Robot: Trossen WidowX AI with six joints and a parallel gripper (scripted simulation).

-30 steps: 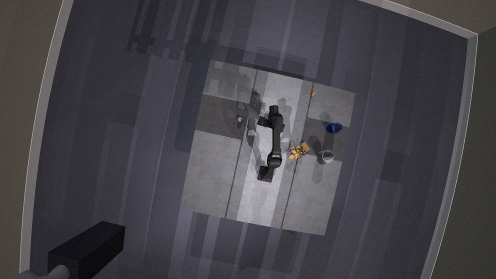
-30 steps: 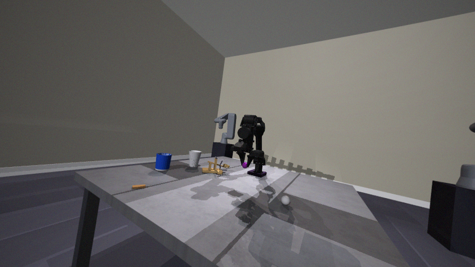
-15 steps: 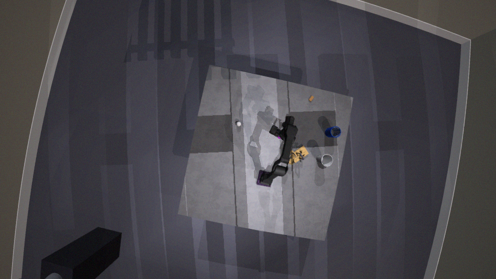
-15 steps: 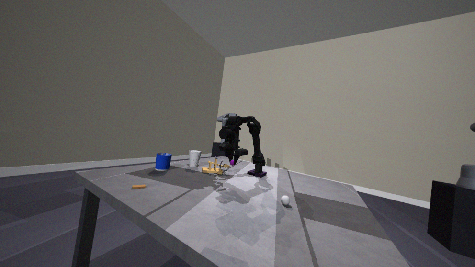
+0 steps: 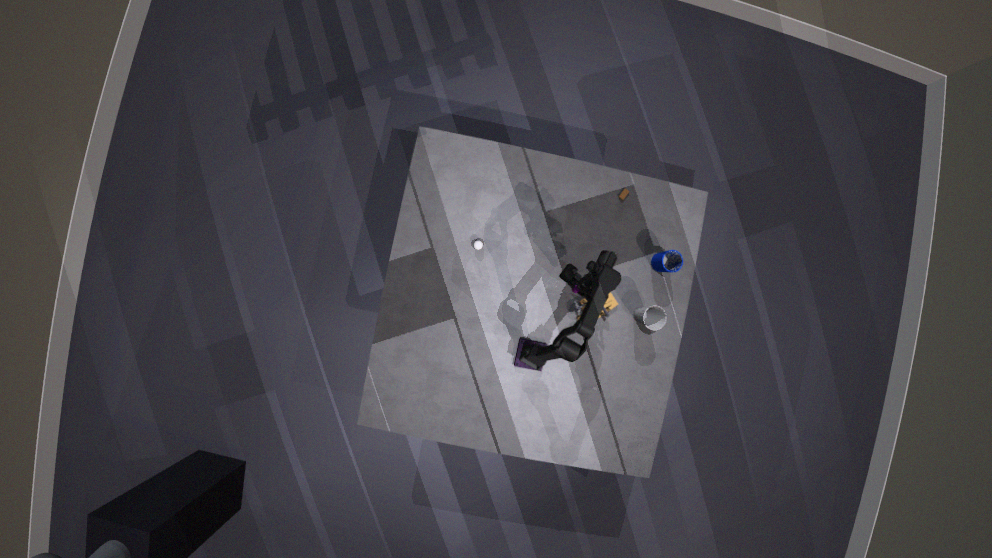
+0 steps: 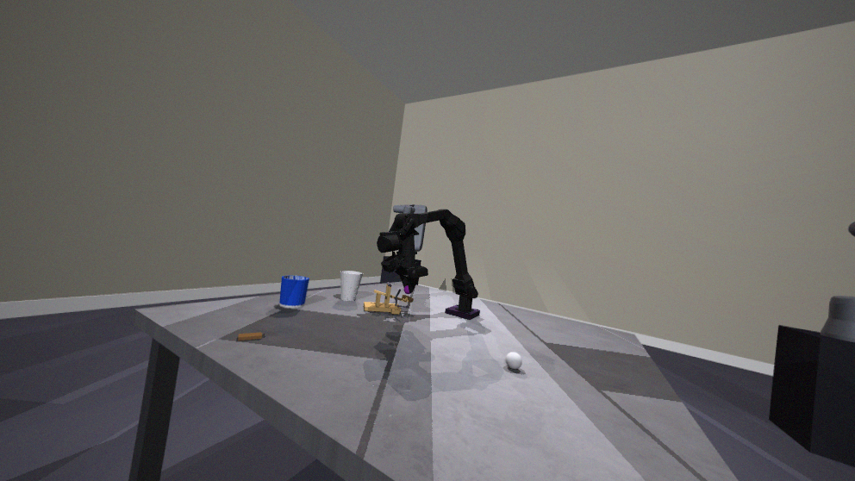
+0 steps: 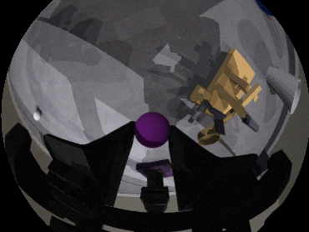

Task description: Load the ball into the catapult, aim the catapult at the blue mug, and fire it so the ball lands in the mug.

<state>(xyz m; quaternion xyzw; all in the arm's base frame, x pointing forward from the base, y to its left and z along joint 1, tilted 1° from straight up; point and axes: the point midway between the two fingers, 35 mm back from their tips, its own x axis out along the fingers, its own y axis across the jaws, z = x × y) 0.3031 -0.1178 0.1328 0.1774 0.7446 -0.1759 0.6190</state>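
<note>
My gripper (image 5: 576,288) (image 6: 408,288) (image 7: 152,128) is shut on the purple ball (image 5: 575,290) (image 6: 407,289) (image 7: 152,133). It holds the ball in the air near the spoon end of the catapult. The yellow wooden catapult (image 5: 611,301) (image 6: 375,307) (image 7: 244,63) stands on the table, partly hidden by my arm in the overhead view. Its round spoon cup (image 7: 209,137) is empty and lies to the right of the ball in the wrist view. The blue mug (image 5: 656,263) (image 6: 293,290) (image 7: 264,6) stands upright beyond the catapult, near the table edge.
A white cup (image 5: 654,318) (image 6: 350,286) (image 7: 284,87) stands near the catapult's far end, beside the blue mug. A white ball (image 5: 477,244) (image 6: 513,360) (image 7: 37,113) lies on the table away from the catapult. A small orange block (image 5: 623,194) (image 6: 250,336) lies near a table edge.
</note>
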